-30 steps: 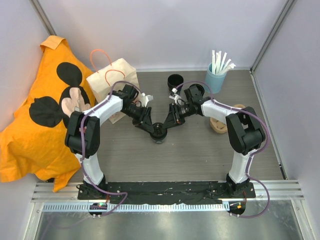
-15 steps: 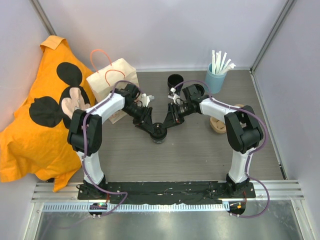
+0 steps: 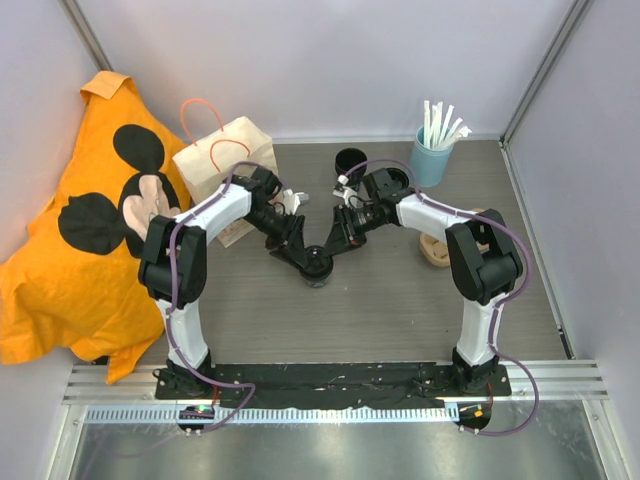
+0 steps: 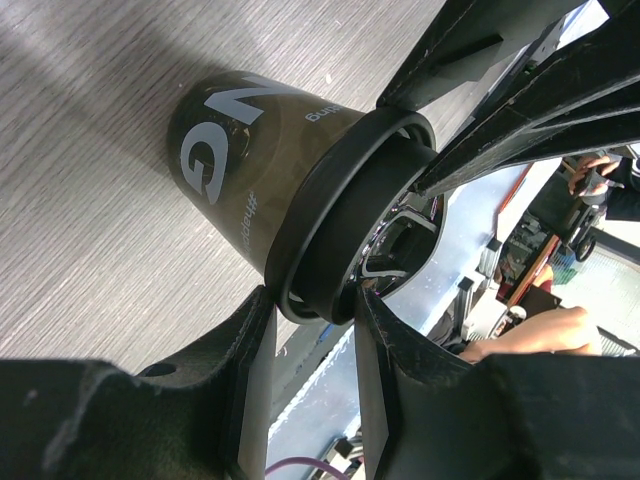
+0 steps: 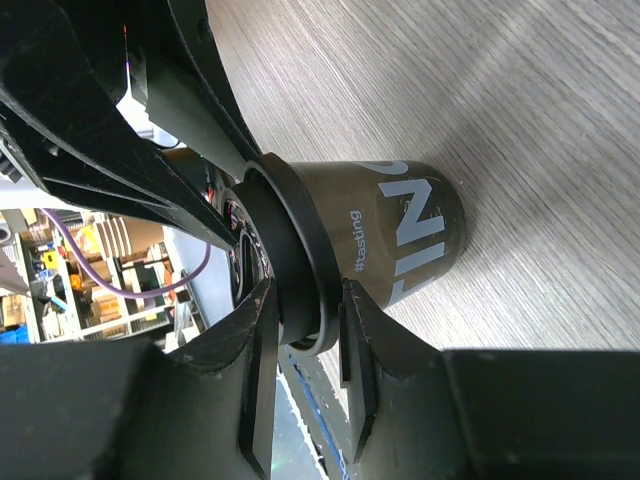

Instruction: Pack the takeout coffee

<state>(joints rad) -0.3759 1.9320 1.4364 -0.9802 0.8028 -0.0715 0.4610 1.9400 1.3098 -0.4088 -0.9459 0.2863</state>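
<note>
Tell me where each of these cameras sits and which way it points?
Top external: fixed above and behind the robot, looking down on the table; left arm and right arm show whole.
Left wrist: on the left arm, looking along the left claw at the coffee cup; its fingers show.
Right wrist: likewise along the right claw, from the cup's other side.
Shared: all three see that cup.

Paper bag [image 3: 232, 152] and second takeout cup [image 3: 350, 160] stand behind; bare table [image 3: 330, 325] in front.
</note>
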